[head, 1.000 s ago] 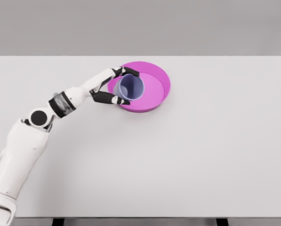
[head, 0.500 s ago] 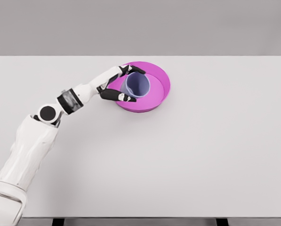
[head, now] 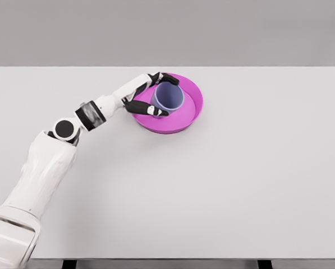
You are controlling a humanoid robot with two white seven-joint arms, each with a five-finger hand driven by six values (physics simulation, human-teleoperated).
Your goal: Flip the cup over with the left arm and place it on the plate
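Note:
A pale purple cup [head: 168, 98] stands mouth up inside the magenta plate [head: 191, 115] at the back middle of the white table. My left hand [head: 160, 94] reaches in from the left over the plate's rim, and its dark fingers [head: 150, 111] wrap the cup's left side, one above and one below. The cup's base is hidden by its own wall and by the hand, so I cannot tell if it rests on the plate. The right arm does not show.
The white table [head: 240, 179] spreads wide around the plate, with its front edge at the bottom of the picture. A grey wall stands behind it.
The left hand has carried the cup right and a little farther back, from the plate's left rim toward its middle. The forearm has stretched out more.

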